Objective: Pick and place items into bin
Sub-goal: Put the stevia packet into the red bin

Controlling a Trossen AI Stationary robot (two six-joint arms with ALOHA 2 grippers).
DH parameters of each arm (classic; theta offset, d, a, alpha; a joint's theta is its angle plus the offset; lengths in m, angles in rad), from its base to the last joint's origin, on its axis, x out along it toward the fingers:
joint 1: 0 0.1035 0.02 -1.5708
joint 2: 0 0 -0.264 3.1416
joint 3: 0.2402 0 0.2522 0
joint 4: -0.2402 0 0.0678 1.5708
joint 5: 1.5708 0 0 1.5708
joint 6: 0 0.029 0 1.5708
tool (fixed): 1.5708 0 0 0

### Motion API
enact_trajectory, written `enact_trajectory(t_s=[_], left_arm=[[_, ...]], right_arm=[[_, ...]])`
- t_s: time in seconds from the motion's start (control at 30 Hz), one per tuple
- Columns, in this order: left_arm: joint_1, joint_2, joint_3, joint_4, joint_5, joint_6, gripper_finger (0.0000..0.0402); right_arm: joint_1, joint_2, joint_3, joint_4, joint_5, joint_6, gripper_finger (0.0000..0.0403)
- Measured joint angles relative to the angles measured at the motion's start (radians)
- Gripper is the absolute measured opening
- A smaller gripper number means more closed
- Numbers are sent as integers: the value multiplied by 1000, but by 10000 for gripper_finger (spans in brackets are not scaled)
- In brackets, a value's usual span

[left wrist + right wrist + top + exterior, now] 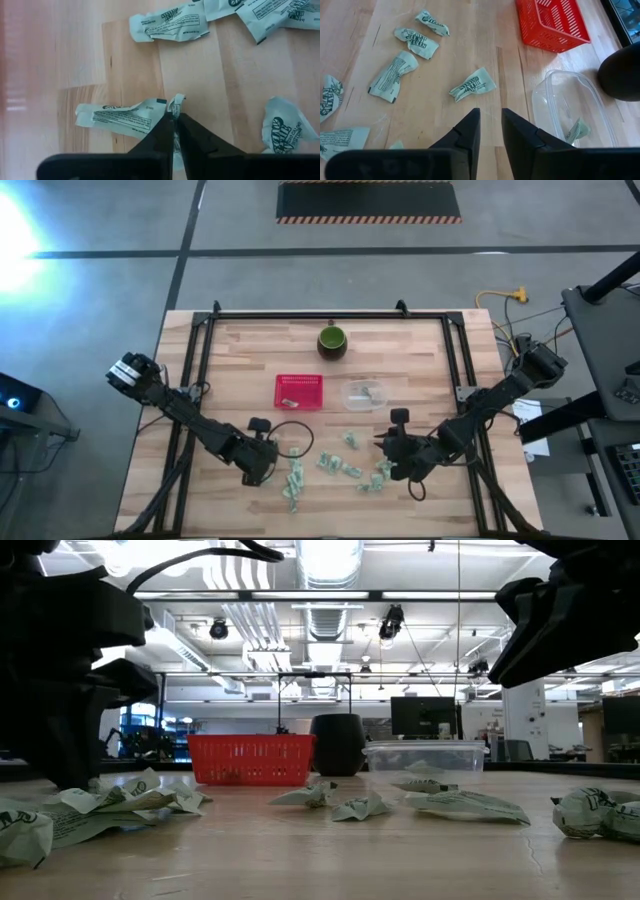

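Several pale green-and-white wrapped packets point(340, 467) lie scattered flat on the near half of the wooden table. My left gripper point(272, 463) is down at the table on the left end of the scatter, shut on one packet point(122, 118). My right gripper point(490, 125) is nearly shut and hangs above the table at the right end of the scatter point(388, 452), touching nothing; a packet point(472, 86) lies just ahead of its fingers. The red basket point(299, 391) stands mid-table, and a clear tub point(364, 395) to its right holds a packet point(577, 129). My left gripper pinches the packet's crumpled end point(175, 101) between its two fingertips point(165, 125), slanting down from above. Another packet lies flat on the table, stretching away to one side of the fingers.
A dark green round cup point(332, 340) stands near the table's far edge, behind the basket and tub. A black cable point(293, 437) loops over the table beside the left arm. Black frame rails point(205, 350) run along the table's sides. Bare wood lies left of the basket.
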Motion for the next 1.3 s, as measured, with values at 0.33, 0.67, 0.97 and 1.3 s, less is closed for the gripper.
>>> enact_trajectory(t_s=[0.33,0.67,0.97,1.3], left_arm=[[-1,-38,41,-2,-28,88,7],[34,-126,62,-5,-496,308,8],[235,-133,50,3,-563,392,8],[411,-128,46,42,-326,418,15]], right_arm=[[0,0,0,0,1,-2,76],[0,0,0,-1,1,-3,68],[0,0,0,0,3,-10,77],[0,0,-3,0,4,-10,68]])
